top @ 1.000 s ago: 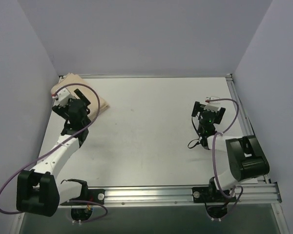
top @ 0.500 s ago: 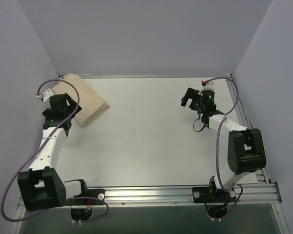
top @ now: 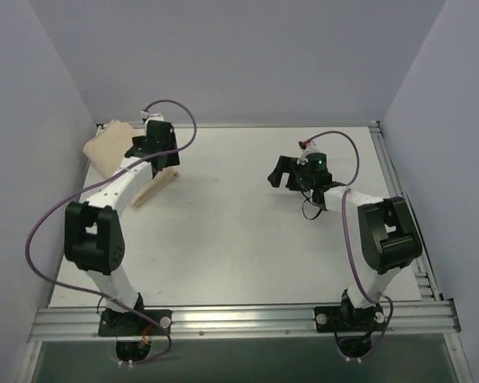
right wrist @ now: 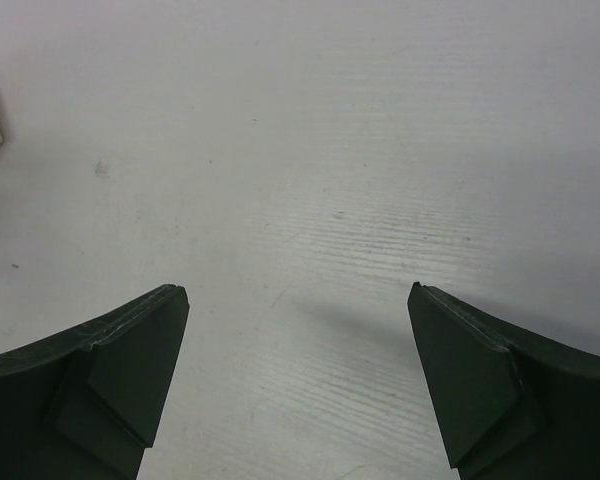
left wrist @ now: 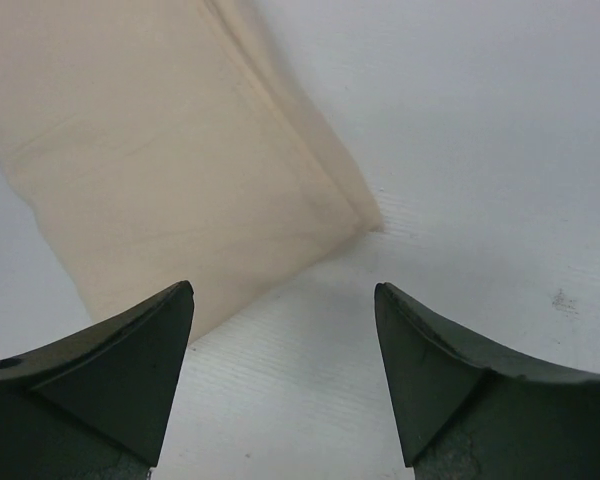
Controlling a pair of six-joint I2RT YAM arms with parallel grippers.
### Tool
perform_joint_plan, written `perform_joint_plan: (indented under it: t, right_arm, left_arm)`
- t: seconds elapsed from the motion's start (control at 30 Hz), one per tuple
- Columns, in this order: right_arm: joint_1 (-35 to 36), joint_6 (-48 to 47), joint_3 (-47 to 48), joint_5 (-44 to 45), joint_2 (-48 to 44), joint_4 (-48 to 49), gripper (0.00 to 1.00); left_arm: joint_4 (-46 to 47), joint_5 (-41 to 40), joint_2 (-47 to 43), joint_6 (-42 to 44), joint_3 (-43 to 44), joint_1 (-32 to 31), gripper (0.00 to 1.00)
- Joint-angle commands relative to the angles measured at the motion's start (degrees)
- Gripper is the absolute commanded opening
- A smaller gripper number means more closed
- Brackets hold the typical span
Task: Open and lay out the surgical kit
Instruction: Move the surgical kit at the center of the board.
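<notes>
Approach step is judged in hand: the folded beige wrap bundle (left wrist: pixel 170 170) is seen at the far-left corner of the table (top: pixel 239 239), the left gripper (left wrist: pixel 285 300) is poised over its corner with jaws apart and empty, the right gripper (right wrist: pixel 298 300) is likewise spread over bare surface, and a pinch on the top flap, possibly at that corner, is called for next.
</notes>
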Motion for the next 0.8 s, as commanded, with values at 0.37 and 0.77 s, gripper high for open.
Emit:
perform_joint_plan:
  t: [0.37,0.77]
  right_arm:
    - [-0.6,-1.8,-3.1,0.8,-11.3,0.3,1.0]
    - [-0.7,-1.6,-6.7,-0.8,-13.1,3.9,1.0]
  left_arm:
    - [-11.0,-26.1,16.0,10.6,10.5,-10.6,0.77]
    - [-4.7,-26.3,21.0,22.1,8.0,-9.9,0.79]
